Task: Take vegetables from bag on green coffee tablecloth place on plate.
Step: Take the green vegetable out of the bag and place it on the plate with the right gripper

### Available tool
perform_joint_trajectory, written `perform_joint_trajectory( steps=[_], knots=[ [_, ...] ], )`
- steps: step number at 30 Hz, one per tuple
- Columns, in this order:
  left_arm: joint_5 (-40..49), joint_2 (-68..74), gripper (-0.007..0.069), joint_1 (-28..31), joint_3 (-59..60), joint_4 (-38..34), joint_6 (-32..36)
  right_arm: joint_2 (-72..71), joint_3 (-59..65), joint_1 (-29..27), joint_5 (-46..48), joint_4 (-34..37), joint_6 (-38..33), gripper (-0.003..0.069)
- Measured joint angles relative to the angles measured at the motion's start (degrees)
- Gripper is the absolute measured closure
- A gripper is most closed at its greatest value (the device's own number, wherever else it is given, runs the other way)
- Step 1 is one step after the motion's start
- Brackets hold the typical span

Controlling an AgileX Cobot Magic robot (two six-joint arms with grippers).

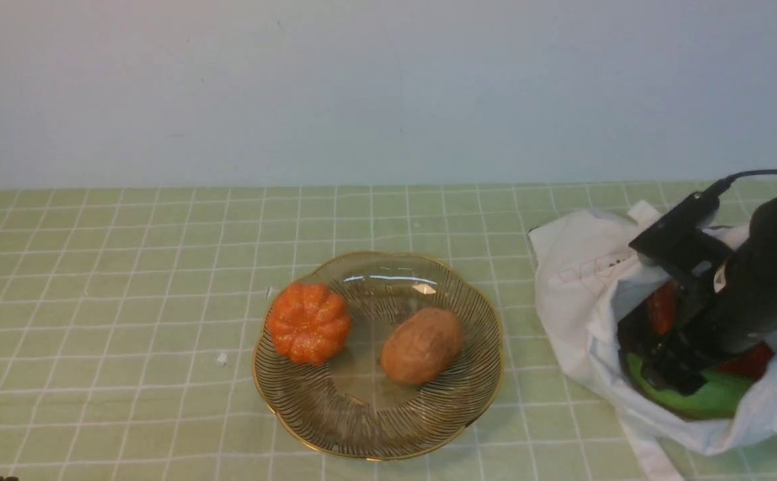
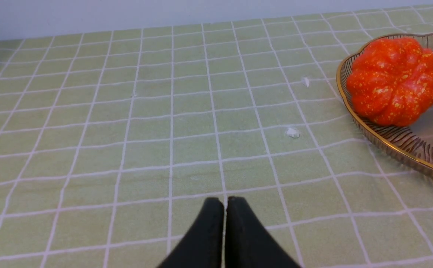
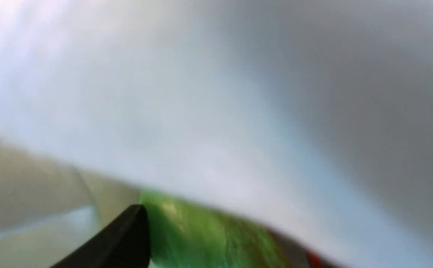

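From the front, a pale green tablecloth (image 1: 127, 267) with a white grid covered the table. A round amber glass plate (image 1: 361, 401) with a wavy gold rim sat at the middle, holding an orange ribbed pumpkin (image 1: 308, 323) on its left side and a brown potato (image 1: 421, 345) on its right, the two apart. A floppy white bag (image 1: 575, 267) lay well to the right, its mouth open towards the viewer. The right gripper (image 1: 672, 377) reached into it, its fingers spread wide. A smooth green cucumber (image 1: 702, 399) lay flat in the mouth of the bag, its long axis running left to right, beside red vegetables (image 1: 752, 364). From the left wrist, the left gripper (image 2: 225, 208) hung over bare cloth, its fingers pressed together on nothing. The pumpkin (image 2: 395, 82) rested against the plate's rim (image 2: 398, 145), and white scraps (image 2: 293, 132) lay nearby. The right wrist view was blurred. One black finger (image 3: 123, 238) touched the glossy cucumber (image 3: 201, 234) under white cloth (image 3: 201, 93).
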Motion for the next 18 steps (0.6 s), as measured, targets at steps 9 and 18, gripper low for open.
perform_joint_trajectory(
  steps=[9, 18],
  knots=[
    [0.0, 0.0, 0.0629, 0.0, 0.0, 0.0, 0.0, 0.6, 0.0, 0.0, 5.5, 0.3, -5.6, 0.0112],
    [0.0, 0.0, 0.0629, 0.0, 0.0, 0.0, 0.0, 5.6, -0.4, 0.0, 7.3, 2.5, -10.9, 0.0181]
  ],
)
